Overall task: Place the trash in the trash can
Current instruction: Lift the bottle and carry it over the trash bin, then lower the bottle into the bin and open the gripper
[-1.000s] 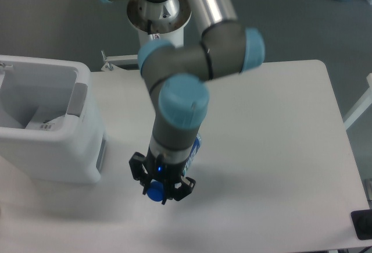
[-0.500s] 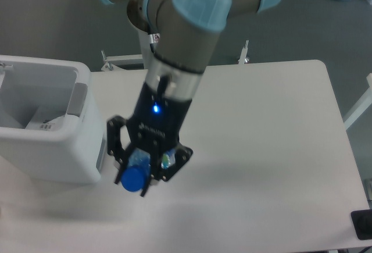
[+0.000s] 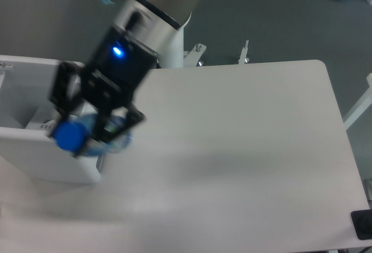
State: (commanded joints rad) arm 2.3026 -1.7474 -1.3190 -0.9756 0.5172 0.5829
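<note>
1. The hand is clamped on the bottle, blue cap toward the camera.
2. The bottle is held in the air at the right rim of the trash can.
3. The trash can stands at the left edge of the table.

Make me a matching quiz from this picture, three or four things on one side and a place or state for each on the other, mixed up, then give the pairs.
Things:
1. small clear plastic bottle with a blue cap
2. large boxy white plastic bin
3. black two-finger end effector
4. white rectangular table

Places or states:
A. stands at the table's left edge
B. shut around the bottle
C. held above the bin's right rim
D. mostly bare right of the arm

Pairs: 1-C, 2-A, 3-B, 4-D
</note>
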